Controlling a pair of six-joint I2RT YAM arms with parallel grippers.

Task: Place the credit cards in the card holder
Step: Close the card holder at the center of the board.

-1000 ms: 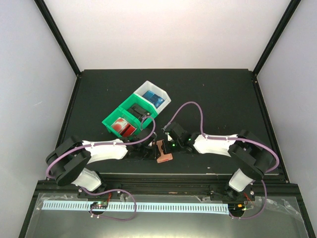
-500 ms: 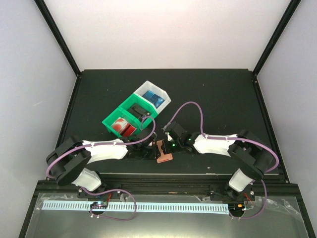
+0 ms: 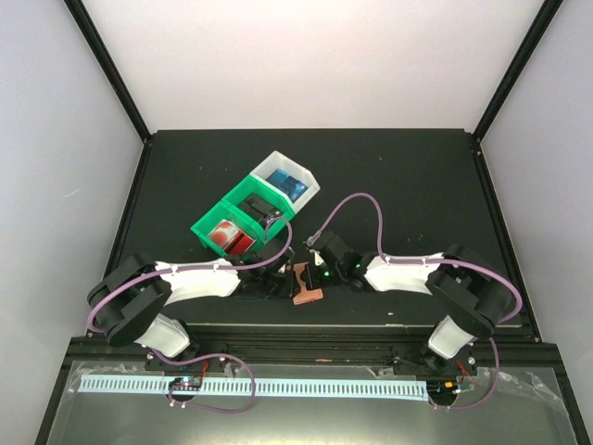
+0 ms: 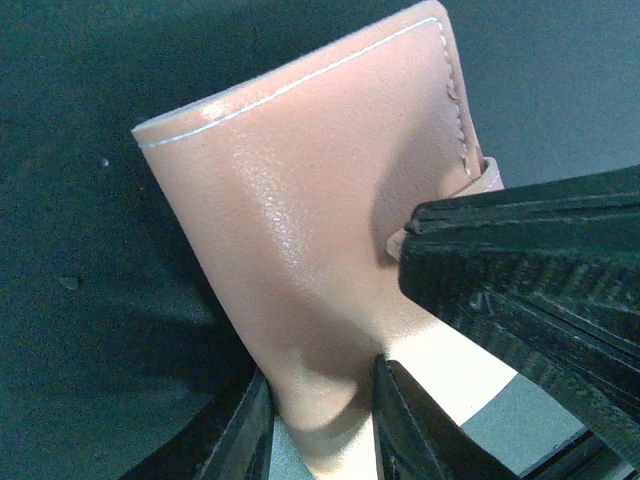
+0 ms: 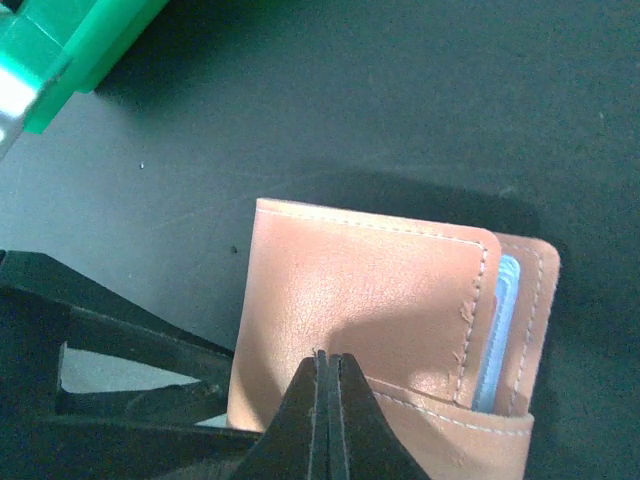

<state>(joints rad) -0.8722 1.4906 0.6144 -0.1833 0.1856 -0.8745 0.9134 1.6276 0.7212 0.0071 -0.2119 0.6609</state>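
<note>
The brown card holder [image 3: 305, 284] lies near the table's front edge between both grippers. My left gripper [image 3: 281, 284] holds one flap of the card holder [image 4: 300, 230], and the leather passes between its fingers [image 4: 250, 435]. My right gripper [image 5: 322, 362] is shut, with its tips resting on the outer flap of the card holder [image 5: 360, 290]. A pale blue card edge [image 5: 505, 330] shows inside a slot at the right. Red and white credit cards [image 3: 232, 237] lie in the green bin [image 3: 243, 217].
A white bin [image 3: 289, 182] with blue contents adjoins the green bin behind the grippers. A corner of the green bin [image 5: 70, 45] shows at the top left of the right wrist view. The table's front edge [image 3: 306, 324] runs just below the card holder.
My right gripper has stayed at the card holder. The left gripper and the card holder have barely moved.
</note>
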